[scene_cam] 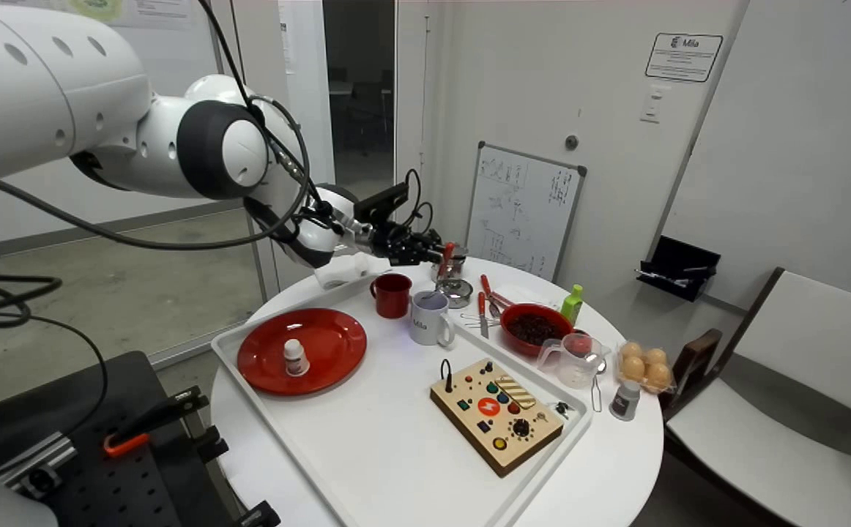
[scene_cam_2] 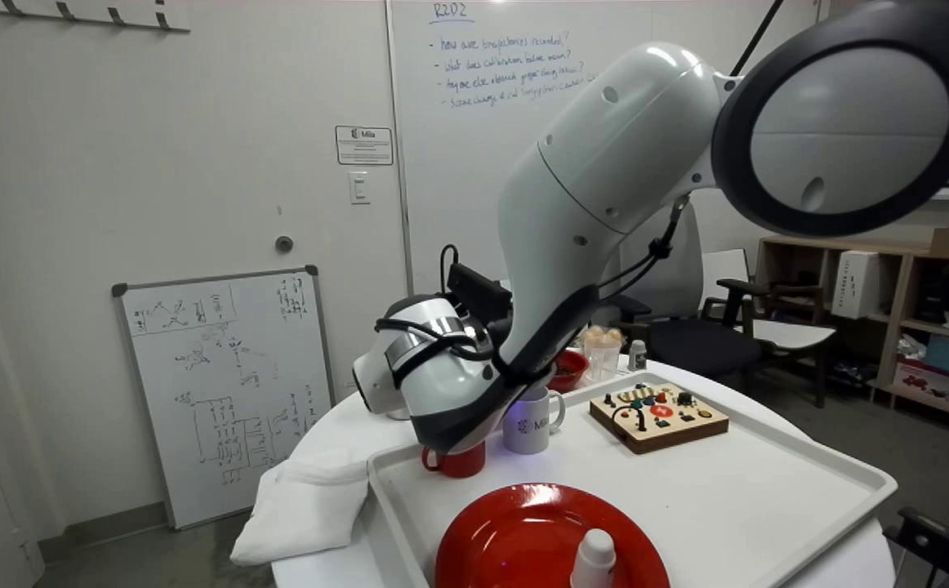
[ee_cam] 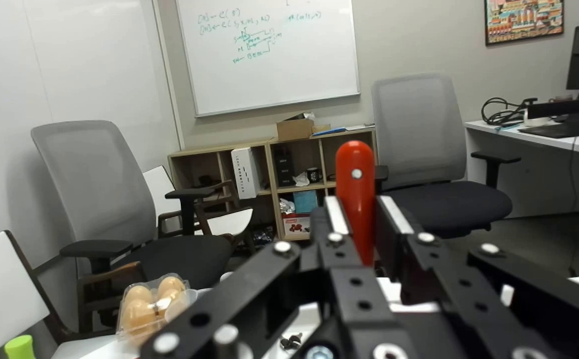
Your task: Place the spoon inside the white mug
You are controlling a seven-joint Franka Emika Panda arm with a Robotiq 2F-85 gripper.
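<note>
My gripper (scene_cam: 436, 252) is shut on the red handle of the spoon (scene_cam: 447, 258) and holds it roughly upright at the far side of the table. In the wrist view the red handle (ee_cam: 355, 169) stands between the two finger pads and sticks up above them. The white mug (scene_cam: 425, 322) stands upright on the tray below the gripper, and it also shows in an exterior view (scene_cam_2: 526, 425). Something silvery shows at its mouth; I cannot tell for sure whether it is the spoon's bowl inside. In an exterior view the arm hides the gripper and spoon.
A red mug (scene_cam: 392, 296) stands beside the white mug. The tray (scene_cam: 352, 439) also bears a red plate (scene_cam: 261, 359) with a white shaker (scene_cam: 295, 359), and a wooden control box (scene_cam: 495, 417). Beyond its edge are a metal tin (scene_cam: 456, 293), red-handled utensils (scene_cam: 482, 306) and a red bowl (scene_cam: 517, 344).
</note>
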